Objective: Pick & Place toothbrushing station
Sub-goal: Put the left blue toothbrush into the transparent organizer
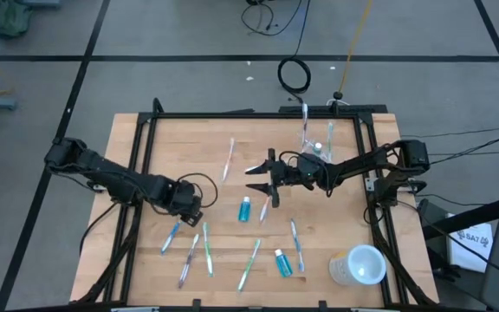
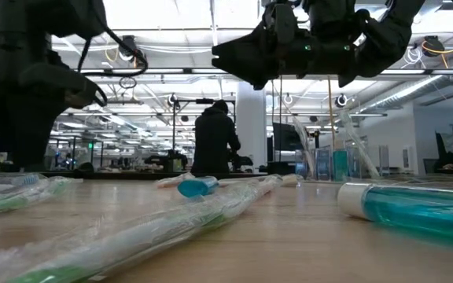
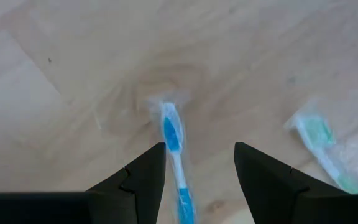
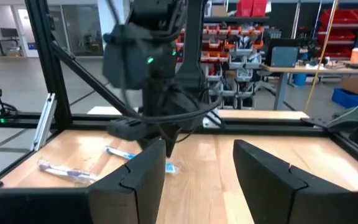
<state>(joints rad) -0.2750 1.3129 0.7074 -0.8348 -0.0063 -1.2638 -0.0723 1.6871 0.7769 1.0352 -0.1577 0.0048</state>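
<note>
1. left gripper (image 1: 189,211) is hanging low over the wooden table (image 1: 145,156), fingers (image 3: 135,180) apart and straddling a slim blue-and-white wrapped toothbrush (image 3: 174,149); nothing clamped yet.
2. right gripper (image 1: 256,178) is hovering mid-table with fingers (image 4: 266,174) spread wide and empty, facing the left arm.
3. small clear plastic tumbler (image 1: 312,149) is standing at the far side of the table beside the right arm, with a brush or two already upright in it; other wrapped brushes and small blue white-capped tubes (image 1: 245,209) are lying scattered (the big whitish translucent cup (image 1: 359,265) is sitting near the right corner, not the target).
4. risk: crinkly wrapper is looking slippery, so closing off-centre could be pinching film only and the brush is likely rolling away.
5. risk: the arms are sitting close, so a carry toward the tumbler is likely clipping the right arm or tipping the tumbler.
</note>
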